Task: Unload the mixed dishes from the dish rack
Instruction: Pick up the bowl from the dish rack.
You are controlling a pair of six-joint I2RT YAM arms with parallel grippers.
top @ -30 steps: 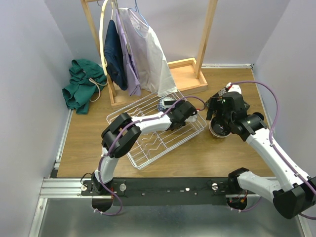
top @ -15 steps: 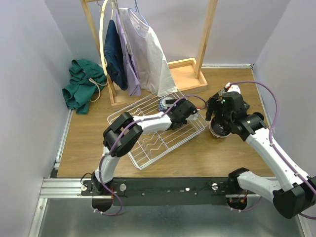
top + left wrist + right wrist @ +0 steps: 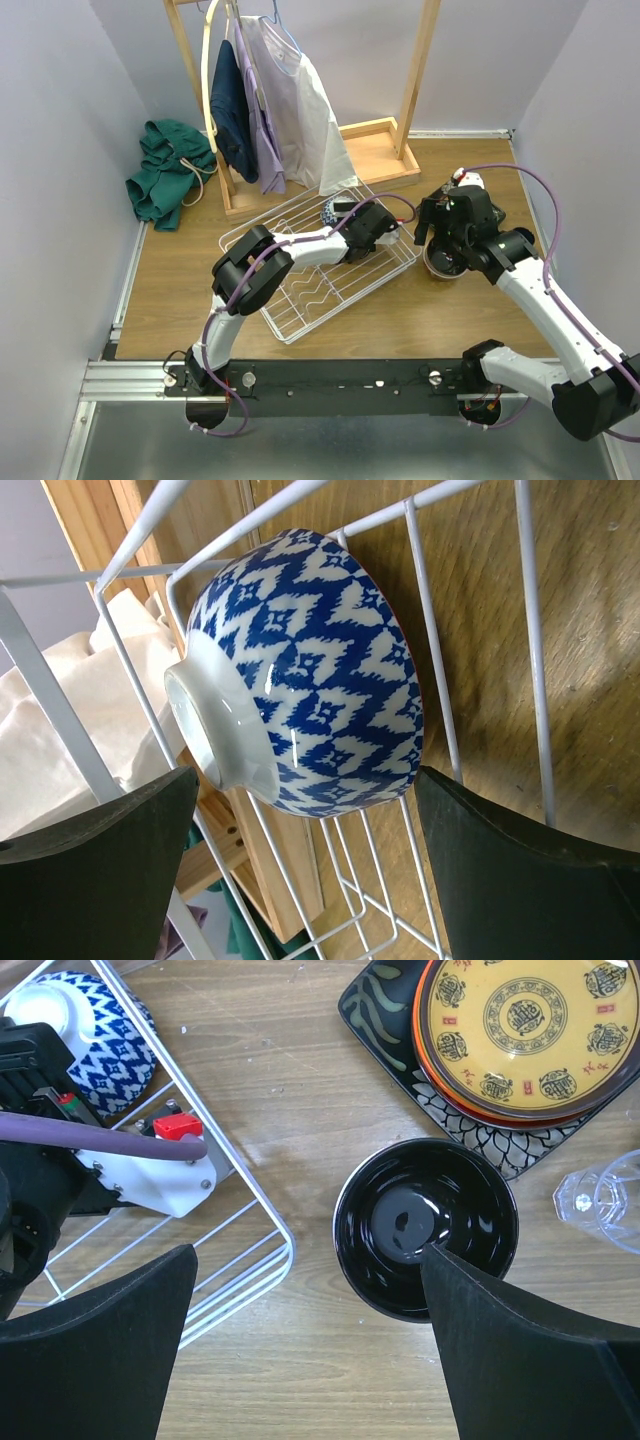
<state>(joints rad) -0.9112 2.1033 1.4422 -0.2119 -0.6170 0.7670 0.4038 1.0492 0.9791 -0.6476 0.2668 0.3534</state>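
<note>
**Top external view:** The white wire dish rack sits askew on the wooden table, in front of a wooden clothes stand hung with garments. The left arm reaches across the rack, and the left gripper is at the far corner, right by a blue-white bowl. To the right of the rack, the right gripper points down over a black bowl standing on the table.

**Left wrist view:** The blue-white bowl lies tipped inside the rack, against the corner wires, with its white foot ring towards the camera. The left gripper has its jaws wide apart, one finger on each side of the bowl. Neither finger touches it.

**Right wrist view:** The right gripper has its jaws fully spread and holds nothing. The black bowl stands upright on the table, just beside the right finger. Beyond it, a yellow patterned plate is stacked on an orange-rimmed plate, which sits on a black square plate. A clear glass stands at the right edge. The rack's corner and the blue-white bowl show at the left.
</note>
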